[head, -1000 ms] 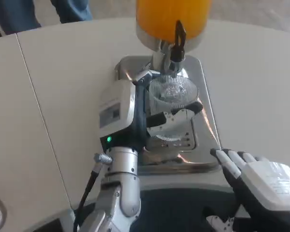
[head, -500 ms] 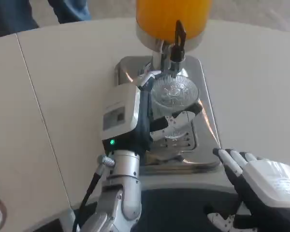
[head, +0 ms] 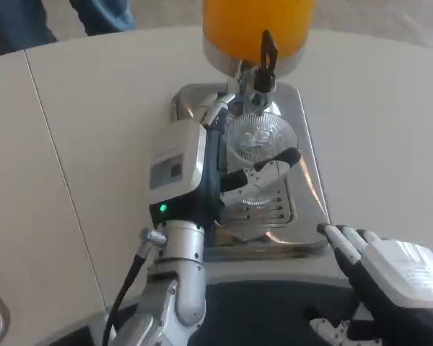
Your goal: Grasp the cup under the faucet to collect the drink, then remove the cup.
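Head view: the left hand (head: 202,169) is letting go of the clear cup (head: 260,140) at its left side — the fingers (head: 263,164) have opened beside the cup wall, no longer holding it. The cup stands above the slotted drip tray (head: 270,209) of the drink dispenser, directly under the black faucet (head: 264,61); its ribbed rim faces up. Behind the fingers, the orange tank (head: 258,25) of the dispenser rises at the top edge of the frame, with the faucet handle in front of it. The silver base plate (head: 307,144) of the dispenser extends to the right of the cup. The right hand (head: 390,270) rests low at the near right corner of the base plate — its fingers (head: 343,241) lie extended and close together, holding nothing, well apart from the cup. The white counter (head: 94,130) extends on both sides of the dispenser.
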Controlling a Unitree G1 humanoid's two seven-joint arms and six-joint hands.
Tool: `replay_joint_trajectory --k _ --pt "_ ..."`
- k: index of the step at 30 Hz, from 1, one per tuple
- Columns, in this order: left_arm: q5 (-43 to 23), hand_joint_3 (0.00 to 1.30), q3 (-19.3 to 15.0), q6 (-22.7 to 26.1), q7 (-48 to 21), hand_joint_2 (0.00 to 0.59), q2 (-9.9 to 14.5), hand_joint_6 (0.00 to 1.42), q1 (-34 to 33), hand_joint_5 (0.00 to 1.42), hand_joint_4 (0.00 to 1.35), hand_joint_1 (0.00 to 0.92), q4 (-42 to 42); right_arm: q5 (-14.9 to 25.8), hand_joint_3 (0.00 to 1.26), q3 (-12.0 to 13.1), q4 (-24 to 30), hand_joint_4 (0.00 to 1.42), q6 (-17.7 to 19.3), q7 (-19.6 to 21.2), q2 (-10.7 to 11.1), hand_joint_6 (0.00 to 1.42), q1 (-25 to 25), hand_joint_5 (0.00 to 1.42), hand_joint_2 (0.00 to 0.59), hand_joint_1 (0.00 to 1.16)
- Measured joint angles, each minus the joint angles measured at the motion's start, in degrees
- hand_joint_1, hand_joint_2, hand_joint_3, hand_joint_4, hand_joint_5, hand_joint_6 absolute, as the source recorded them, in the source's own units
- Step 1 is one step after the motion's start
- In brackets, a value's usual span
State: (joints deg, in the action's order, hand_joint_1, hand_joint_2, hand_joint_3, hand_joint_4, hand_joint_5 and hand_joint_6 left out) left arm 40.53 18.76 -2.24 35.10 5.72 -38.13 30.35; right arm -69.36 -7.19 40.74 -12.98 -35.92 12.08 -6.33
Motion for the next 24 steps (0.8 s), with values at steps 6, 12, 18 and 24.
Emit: replay_joint_trajectory --k 6,12,18,24 --pt "-1.7 0.29 -1.1 -1.4 -1.2 0.068 1.6 0.66 -0.1 0.41 0.13 0.176 -0.7 0.0 0.00 -0.2 -1.5 0.00 -0.2 0.0 0.0 0.00 1.8 0.00 0.413 0.52" --pt "-2.6 0.29 -2.3 -3.8 -3.3 0.071 4.7 0.71 1.2 0.44 0.16 0.175 -4.8 0.2 0.00 -0.6 -2.9 0.00 -0.3 1.0 -0.2 0.00 3.8 0.00 0.413 0.52" --pt "-4.3 0.29 -5.1 -7.2 -7.4 0.077 11.4 0.71 8.9 0.46 0.20 0.154 -13.3 1.2 0.00 -0.9 -4.1 0.00 -0.5 3.3 -0.4 0.00 5.3 0.00 0.413 0.53" --pt "-7.4 0.29 -8.6 -13.9 -13.6 0.082 17.8 0.66 16.8 0.47 0.25 0.148 -23.2 3.4 0.00 -1.1 -4.3 0.00 -0.5 5.7 -1.0 0.00 6.3 0.00 0.413 0.53"
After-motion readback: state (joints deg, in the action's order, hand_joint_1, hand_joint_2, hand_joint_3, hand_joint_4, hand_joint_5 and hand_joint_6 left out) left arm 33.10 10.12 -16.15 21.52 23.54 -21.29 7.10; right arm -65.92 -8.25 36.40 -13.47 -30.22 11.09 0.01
